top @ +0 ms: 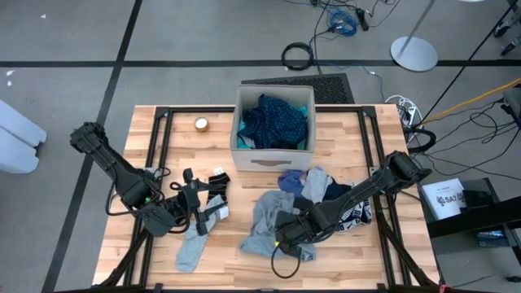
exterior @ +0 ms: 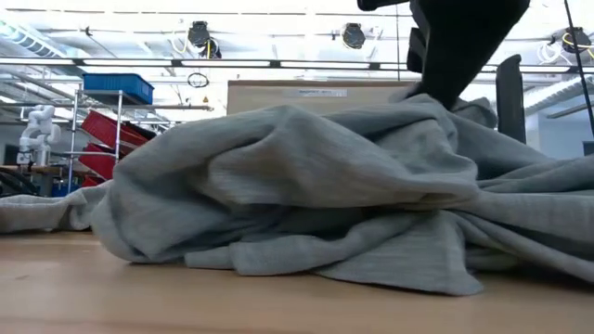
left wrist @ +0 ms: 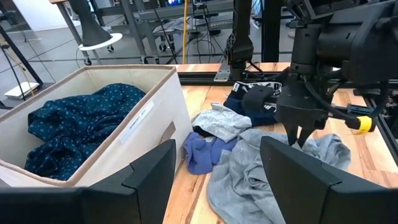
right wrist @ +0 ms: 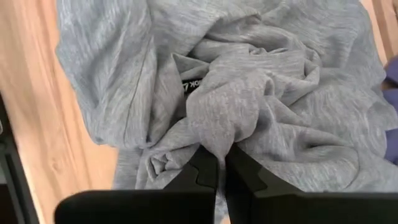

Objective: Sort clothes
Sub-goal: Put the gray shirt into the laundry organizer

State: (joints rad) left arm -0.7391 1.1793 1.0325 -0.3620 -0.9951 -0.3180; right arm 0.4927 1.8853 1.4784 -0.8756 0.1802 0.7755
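My right claw [right wrist: 217, 163] is closed on a raised fold of the crumpled light-grey knit garment [top: 269, 220], which lies bunched on the wooden counter [top: 244, 268] in front of the beige box [top: 273, 155]. The navy dotted garment [top: 273, 120] sits piled inside that box. A small blue-violet cloth [left wrist: 199, 152] and a pale grey piece [left wrist: 221, 121] lie just beside the box. A long grey sock [top: 192, 248] and black-and-white socks [top: 213, 195] lie flat near my left claw [top: 194, 213].

My two fingers [left wrist: 149, 177] stand wide apart. Past them sits the beige box [left wrist: 146, 115] with the dotted navy cloth [left wrist: 74, 124] inside (all bunched up). The other gripper [left wrist: 298, 134] pinches the grey shirt [left wrist: 249, 174].
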